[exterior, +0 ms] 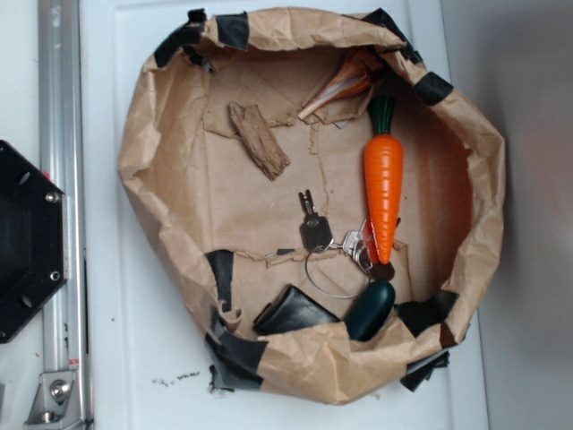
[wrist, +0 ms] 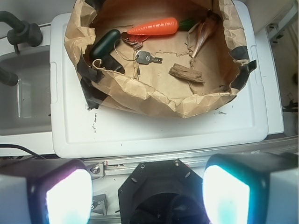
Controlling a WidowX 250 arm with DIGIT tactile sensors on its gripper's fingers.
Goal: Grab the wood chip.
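Brown kraft paper, patched with black tape, forms the crumpled nest that carries everything, and it sits on a white plastic lid. In the exterior view we find the wood chip lying flat on the paper floor toward the nest's upper-left wall, tilted, with nothing touching it. A toy carrot lies lengthwise along the right side, its green top pointing to the upper rim. Between the two, nearer the middle, we see a key on a wire ring, the ring reaching the carrot's tip. A dark green oval object rests by the lower rim, and a dark wedge-shaped pouch lies just beside it.

In the wrist view our gripper hangs outside the nest, above the metal rail, well apart from the chip. Its two pads stand wide apart, grasping nothing.
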